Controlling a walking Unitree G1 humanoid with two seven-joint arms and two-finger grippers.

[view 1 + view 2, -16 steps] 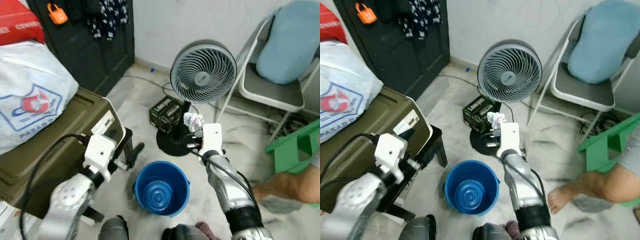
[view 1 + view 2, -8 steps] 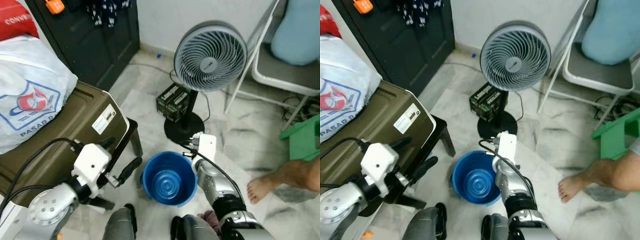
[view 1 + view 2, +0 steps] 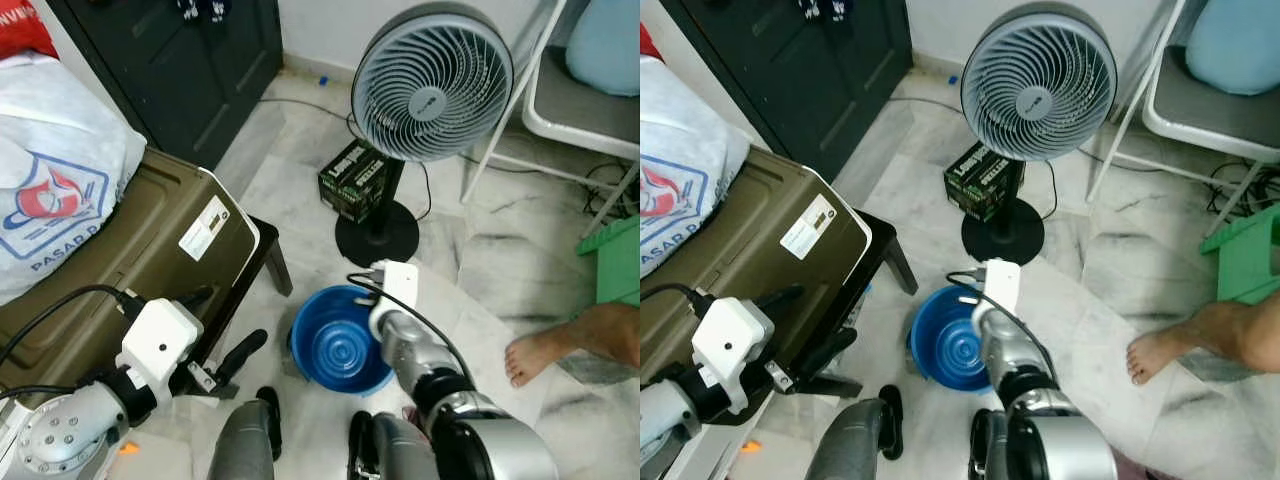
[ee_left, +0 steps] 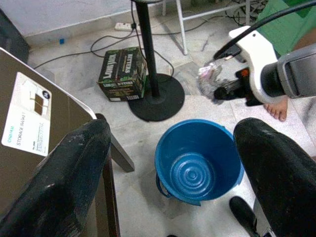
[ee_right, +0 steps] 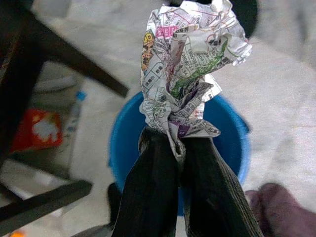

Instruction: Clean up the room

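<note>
A blue bucket [image 3: 340,342] stands empty on the marble floor before my feet. My right gripper [image 5: 180,143] is shut on a crumpled ball of newspaper [image 5: 185,74] and holds it just above the bucket's far rim [image 4: 197,127]. In the left wrist view the paper [image 4: 210,79] hangs at the tips of the right gripper [image 4: 222,91]. The right arm's white wrist [image 3: 393,285] covers the fingers from above. My left gripper [image 3: 225,325] is open and holds nothing, to the left of the bucket beside the olive case; its two black fingers [image 4: 59,182] frame the bucket.
A standing fan [image 3: 432,70] and a black box [image 3: 355,180] are just behind the bucket. An olive storage case [image 3: 120,260] with a white bag [image 3: 50,190] sits on a black stand at left. A person's foot [image 3: 560,345], a green stool [image 3: 615,260] and a folding chair [image 3: 590,100] are at right.
The camera has tilted down and closer. My right gripper has carried the paper from near the fan's base back and down to the bucket. The left arm has sunk a little.
</note>
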